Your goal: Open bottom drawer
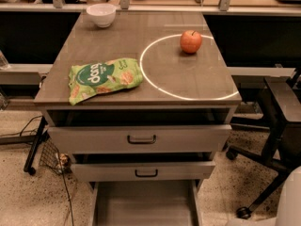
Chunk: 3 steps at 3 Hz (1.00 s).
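Observation:
The bottom drawer stands pulled out towards me at the foot of the grey cabinet. Its plain grey inside shows, with nothing in it. Its front and handle are cut off by the lower edge of the view. Above it the mid-sized drawer front and the tallest drawer front each stand slightly out, each with a dark bracket handle. My gripper is out of view. Only a white piece of my arm shows at the bottom right corner, apart from the drawer.
On the cabinet top lie a green snack bag, a red apple inside a white ring, and a white bowl. A black office chair stands to the right. Cables and a black stand leg lie to the left.

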Motion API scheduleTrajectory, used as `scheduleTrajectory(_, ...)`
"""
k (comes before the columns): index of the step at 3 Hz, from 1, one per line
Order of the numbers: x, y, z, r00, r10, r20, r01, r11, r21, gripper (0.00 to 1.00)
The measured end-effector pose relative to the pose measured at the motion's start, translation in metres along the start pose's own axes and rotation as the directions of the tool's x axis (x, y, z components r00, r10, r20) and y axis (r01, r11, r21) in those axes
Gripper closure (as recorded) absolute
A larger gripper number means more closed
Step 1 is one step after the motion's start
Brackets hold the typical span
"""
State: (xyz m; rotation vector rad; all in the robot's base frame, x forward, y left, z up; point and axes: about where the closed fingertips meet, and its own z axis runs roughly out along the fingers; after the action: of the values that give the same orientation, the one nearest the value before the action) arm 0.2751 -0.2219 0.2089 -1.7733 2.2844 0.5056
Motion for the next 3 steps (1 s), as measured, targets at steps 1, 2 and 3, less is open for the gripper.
scheduleTrajectory(1, 0.003, 0.023, -0.003, 1.0, -0.002, -0.014, 0.001, 0.9997, -0.025, 0.0)
scheduleTrajectory(2, -0.005, 0.019, -0.027, 1.0, 0.003, 0.012, -0.004, 1.0, 0.006, 0.0)
scheduleTrajectory(3, -0.016, -0.009, -0.077, 0.995, 0.024, 0.094, -0.033, 0.9951, 0.093, 0.0)
